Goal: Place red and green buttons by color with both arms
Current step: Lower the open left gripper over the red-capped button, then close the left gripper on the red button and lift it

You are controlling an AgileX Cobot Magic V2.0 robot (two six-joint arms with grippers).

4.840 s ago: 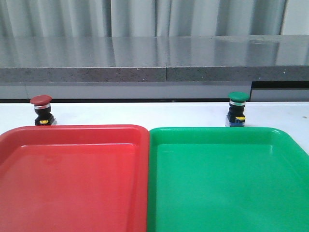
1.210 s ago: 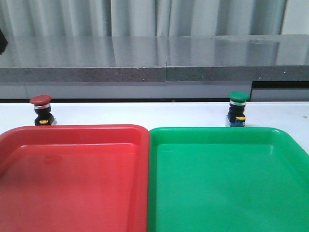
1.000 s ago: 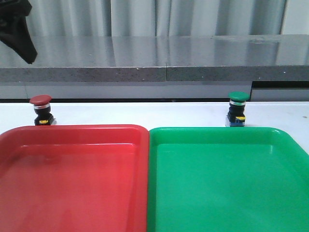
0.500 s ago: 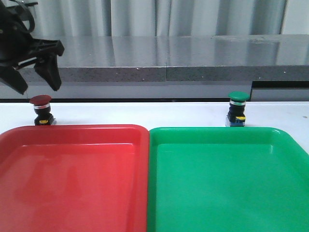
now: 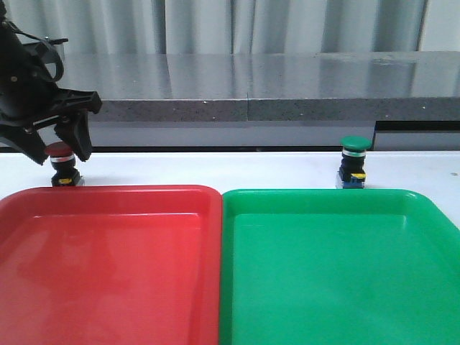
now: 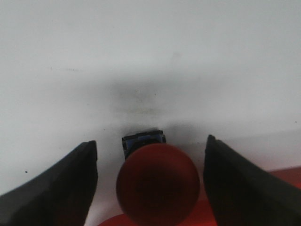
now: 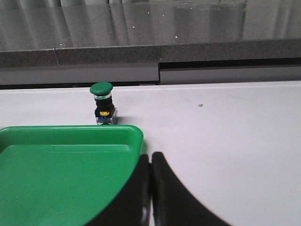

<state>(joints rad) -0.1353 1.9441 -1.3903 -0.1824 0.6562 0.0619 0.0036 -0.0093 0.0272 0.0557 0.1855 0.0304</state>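
Left black angular gripper (image 5: 59,150) spread wide, red mushroom-cap push-button (image 6: 158,183) centred between the fingers (image 6: 61,188), gaps both sides, no contact. Right black gripper (image 7: 150,188) fingers pressed together, gripping nothing; green mushroom-cap push-button (image 7: 103,104) well ahead of tips, upright just beyond green plastic tray (image 7: 70,155) rim.

Glossy plastic red tray (image 5: 108,251), glossy green tray (image 5: 338,266), matt white table (image 5: 215,169)

Grey speckled counter (image 5: 287,86) behind white table (image 5: 215,169); pale, possibly curtained backdrop (image 5: 287,25).
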